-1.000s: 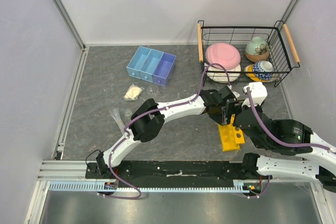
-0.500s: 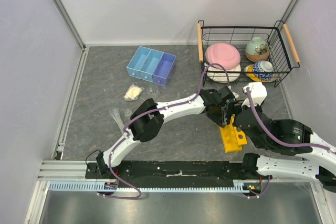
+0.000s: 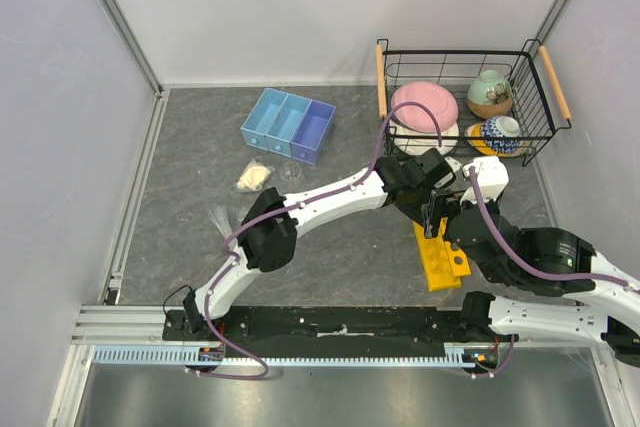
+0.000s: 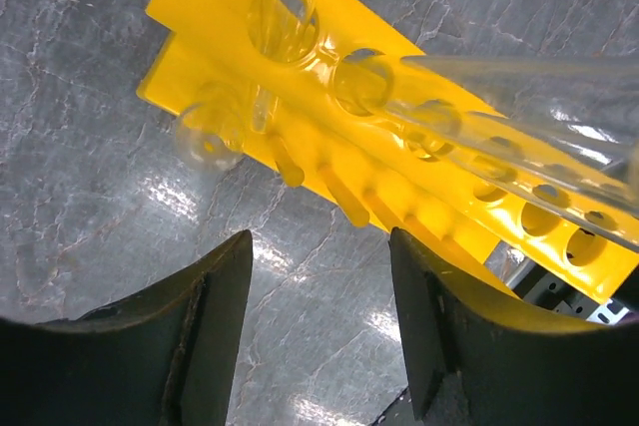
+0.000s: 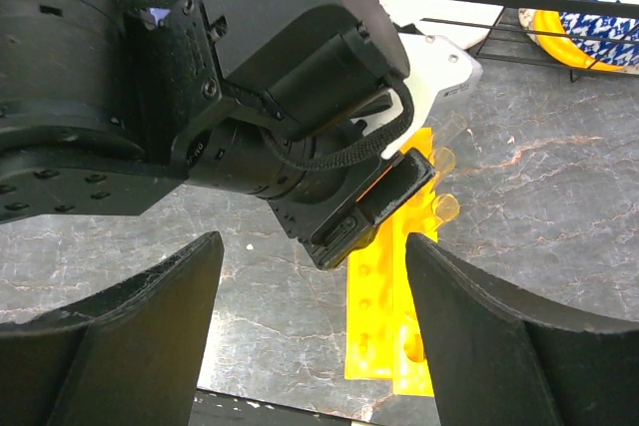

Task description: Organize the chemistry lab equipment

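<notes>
The yellow rack lies flat on the grey table, just in front of the right arm's base, and both arms are gathered over it. The left gripper hangs right above the rack's far end with its jaws parted to a middling gap; only bare table shows between them and nothing is held. One test tube stands in the corner hole of the rack, its rounded bottom showing through below. A second tube leans across the rack close to the lens, and it looks to be seated in the next hole along, though the glass is too blurred there to be sure. The right gripper sits just on the near side of the rack, its jaws spread wide and empty, looking straight at the back of the left gripper. Well to the left of the rack and farther back is the blue tray, with the cream lump and a small clear beaker just in front of it. Some loose tubes lie far to the rack's left, beside the left arm's elbow. Behind the rack stands the black wire basket holding the pink plate and bowls.
</notes>
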{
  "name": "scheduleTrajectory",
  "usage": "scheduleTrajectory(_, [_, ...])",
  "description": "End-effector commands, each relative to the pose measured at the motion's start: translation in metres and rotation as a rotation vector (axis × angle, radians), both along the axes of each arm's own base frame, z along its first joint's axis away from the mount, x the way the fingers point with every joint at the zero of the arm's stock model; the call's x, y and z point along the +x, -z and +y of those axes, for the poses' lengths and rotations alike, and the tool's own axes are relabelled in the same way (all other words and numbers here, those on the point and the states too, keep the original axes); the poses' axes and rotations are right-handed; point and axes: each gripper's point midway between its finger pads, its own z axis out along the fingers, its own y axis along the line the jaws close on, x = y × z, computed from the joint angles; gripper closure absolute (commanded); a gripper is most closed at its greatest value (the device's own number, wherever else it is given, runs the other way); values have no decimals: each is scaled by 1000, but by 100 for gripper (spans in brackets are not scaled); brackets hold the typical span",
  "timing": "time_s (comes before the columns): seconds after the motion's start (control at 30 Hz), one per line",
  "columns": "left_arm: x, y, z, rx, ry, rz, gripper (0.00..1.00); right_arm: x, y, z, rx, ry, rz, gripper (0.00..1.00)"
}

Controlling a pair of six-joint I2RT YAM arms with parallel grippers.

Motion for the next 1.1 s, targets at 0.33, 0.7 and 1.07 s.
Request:
scheduleTrajectory(0.33, [2, -150, 88, -38, -154, -181, 34, 5, -36, 24, 77, -73, -57, 19])
scheduleTrajectory(0.7, [19, -135, 236, 6, -448, -113, 33, 24, -92, 110, 84, -228, -104, 18])
scheduleTrajectory(1.07, [87, -131, 342, -3, -781, -87, 31, 122, -51, 207, 92, -175, -60, 15])
